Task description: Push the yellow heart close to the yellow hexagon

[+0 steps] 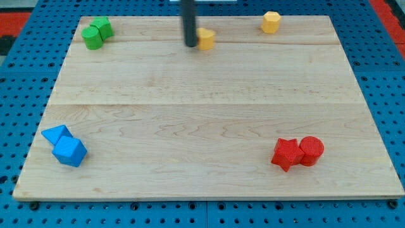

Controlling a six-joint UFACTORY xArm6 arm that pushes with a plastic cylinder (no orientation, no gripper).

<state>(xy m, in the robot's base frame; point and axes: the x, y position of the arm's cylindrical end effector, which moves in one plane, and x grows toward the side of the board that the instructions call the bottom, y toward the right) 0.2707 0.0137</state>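
hand: none, only my tip (190, 44), nothing grasped | my tip touches the left side of the small yellow heart block (206, 38) | yellow hexagon block (271, 22) lies right, slightly up, on wooden desk (202, 120) | push steadily rightward, centred, to avoid slipping off.

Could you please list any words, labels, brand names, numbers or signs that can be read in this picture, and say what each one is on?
None: no text, number, logo or sign can be read anywhere in the camera view.
The wooden board shows only grain.
The yellow heart, yellow hexagon, green blocks, blue blocks and red blocks are plain, unmarked colour.
The dark rod is unmarked; my tip sits just left of the yellow heart.
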